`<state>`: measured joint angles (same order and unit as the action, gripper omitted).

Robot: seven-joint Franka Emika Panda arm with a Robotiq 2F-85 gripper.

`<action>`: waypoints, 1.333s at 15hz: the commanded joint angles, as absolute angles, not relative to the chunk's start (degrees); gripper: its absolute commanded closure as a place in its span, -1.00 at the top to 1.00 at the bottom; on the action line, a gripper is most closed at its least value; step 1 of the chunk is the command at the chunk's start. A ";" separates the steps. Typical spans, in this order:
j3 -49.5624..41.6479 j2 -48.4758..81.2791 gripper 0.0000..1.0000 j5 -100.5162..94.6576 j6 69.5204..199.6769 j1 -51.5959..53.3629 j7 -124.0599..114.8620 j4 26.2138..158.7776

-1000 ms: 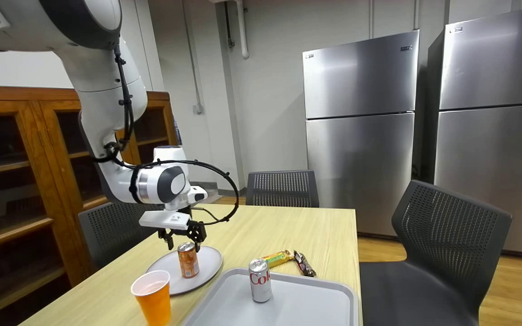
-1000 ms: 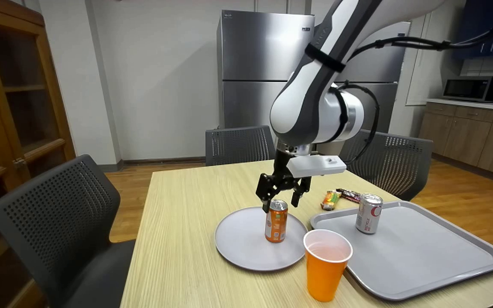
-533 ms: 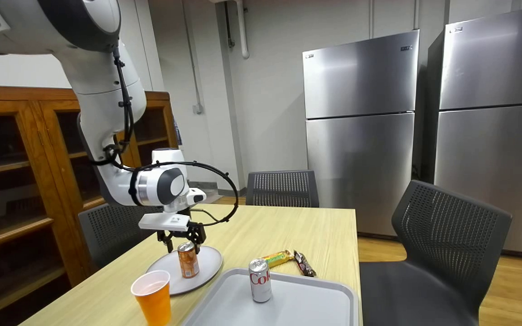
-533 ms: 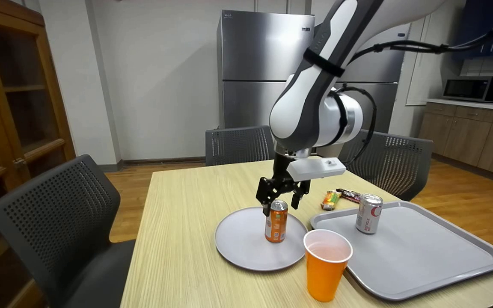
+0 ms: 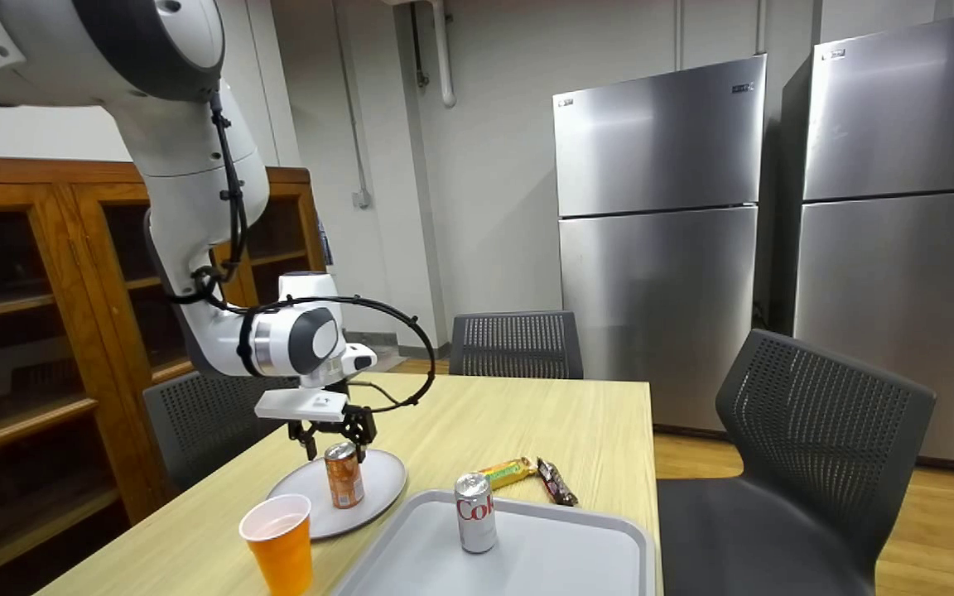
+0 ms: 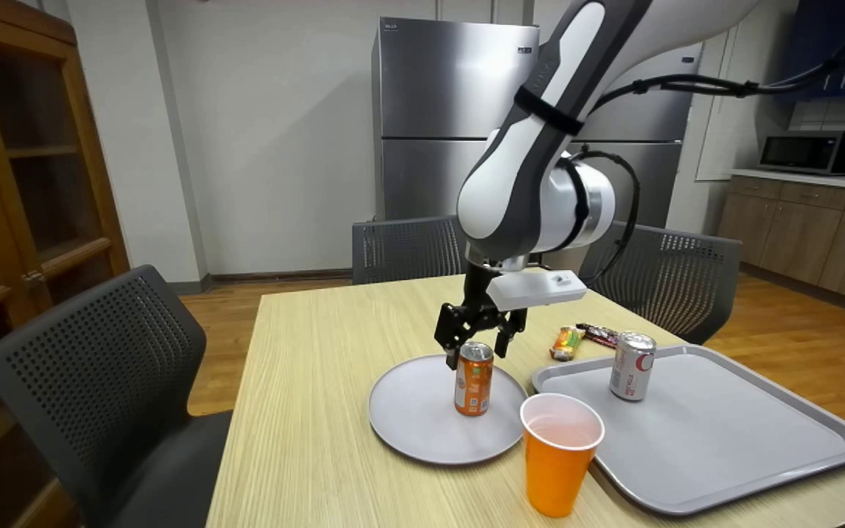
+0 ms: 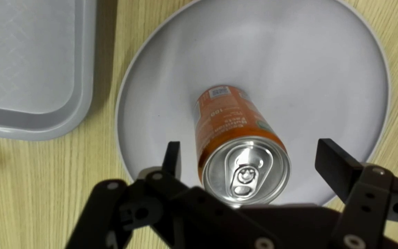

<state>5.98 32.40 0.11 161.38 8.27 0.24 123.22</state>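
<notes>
1. An orange metal can with a silver top (image 7: 242, 147) stands upright on a round, pale grey plate with a raised rim (image 7: 309, 86).
2. The black two-fingered gripper (image 7: 249, 152) is spread wide; seen from the wrist, the can's top lies between its fingers, with a gap on either side.
3. An orange cup with a white rim (image 6: 560, 469) stands near the plate; in an exterior view it hides a little of the plate's edge and part of the rim of a grey rectangular tray with rounded corners (image 6: 723, 425), just beside the plate.
4. A silver metal can (image 6: 632, 370) stands upright on the tray, near one edge. Beyond that edge, a yellow-and-green wrapped bar (image 5: 510, 473) and a dark brown wrapped bar (image 5: 556, 483) lie on the pale wooden table (image 6: 305, 381).
5. Farther off are dark grey chairs with perforated backs (image 5: 825, 439), stainless-steel refrigerators (image 5: 659, 290) and a brown wooden cabinet (image 5: 94, 298).
6. Counted: two cans, one plate, one tray, one cup, two wrapped bars; each exterior view shows three chairs and two refrigerators.
7. The orange can reads "Nutrition Facts" and "100", upside down from the wrist, with a square code near its base. Red letters beginning "Co" mark the silver can. The refrigerator badges are too small to read.
</notes>
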 commanded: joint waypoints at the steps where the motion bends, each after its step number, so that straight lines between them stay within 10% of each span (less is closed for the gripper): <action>1: 5.54 33.36 1.00 -0.61 160.29 8.97 -0.47 121.13; 4: 5.57 34.01 1.00 -0.55 160.14 8.95 -0.44 120.51; 5: 5.56 34.16 0.50 -0.59 160.31 8.95 -0.38 120.41; 11: 5.58 34.32 -0.23 -0.54 160.19 8.90 -0.38 120.00; 20: 8.73 31.21 -0.23 1.55 160.52 6.20 1.62 122.01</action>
